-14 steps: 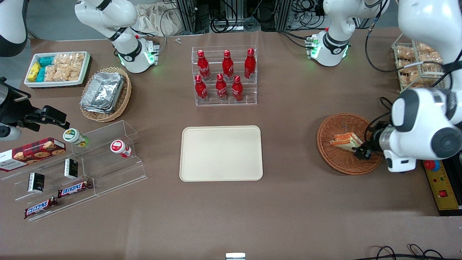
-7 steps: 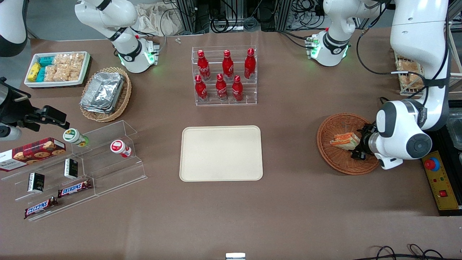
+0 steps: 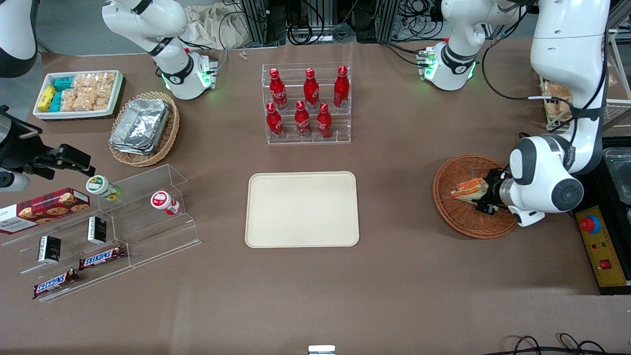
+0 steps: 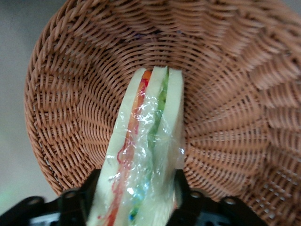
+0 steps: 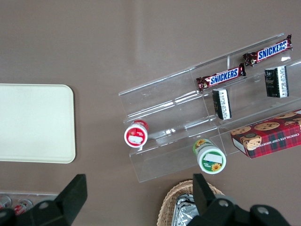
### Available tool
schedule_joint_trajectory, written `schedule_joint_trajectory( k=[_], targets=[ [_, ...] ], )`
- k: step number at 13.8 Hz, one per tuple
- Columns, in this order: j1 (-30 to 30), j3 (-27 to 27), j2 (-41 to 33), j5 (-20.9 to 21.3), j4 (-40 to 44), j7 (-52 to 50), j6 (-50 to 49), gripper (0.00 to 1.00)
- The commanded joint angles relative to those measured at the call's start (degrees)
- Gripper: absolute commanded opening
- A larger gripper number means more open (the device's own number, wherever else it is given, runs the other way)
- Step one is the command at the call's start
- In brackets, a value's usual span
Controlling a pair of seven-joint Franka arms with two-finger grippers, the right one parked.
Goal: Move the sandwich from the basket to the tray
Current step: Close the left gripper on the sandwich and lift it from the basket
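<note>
The sandwich (image 3: 469,189) (image 4: 141,155) was a triangular wedge of soft white bread with an orange layer and a green layer, wrapped in crinkled clear film that caught the light. It sat inside the basket (image 3: 458,217) (image 4: 225,94), its narrow end pointing toward the basket's middle, and the pincer (image 3: 485,199) (image 4: 136,200) was clamped on its broad end, one dark finger (image 4: 77,202) pressed against each bread face (whether the wedge rested on the weave or was raised off it could not be told). The basket was round and shallow, woven of reddish-brown wicker in tight ribbed rows that fanned out to a thick braided rim. It stood on the brown matte bench (image 3: 394,286) toward the working arm's end.

The tray (image 3: 302,209) (image 5: 35,123), a flat cream-beige plastic rectangle with rounded corners and a low rim, lay well apart from the basket near the bench's middle, nothing on it. Farther from the front camera than the tray stood a clear acrylic stepped rack (image 3: 308,133) holding six glossy red bottles (image 3: 302,118) in two rows. Toward the parked arm's end, a paler oval wicker basket (image 3: 167,135) carried stacked foil containers (image 3: 139,125), and a clear tiered shelf (image 3: 148,231) held chocolate bars (image 3: 101,257) and small boxes.
</note>
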Motion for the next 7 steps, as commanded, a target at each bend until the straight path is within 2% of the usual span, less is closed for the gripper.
schedule_joint_trajectory(
  k=[1,3,7],
  targets=[
    [-0.3,0.1,-5.4,0.0,0.2,2.0,-1.1,0.00],
    [-0.3,0.1,-9.2,0.0,2.5,10.5,-8.1,0.00],
    [-1.4,-1.7,-9.3,-0.8,14.8,18.5,-25.2,0.00]
  ],
)
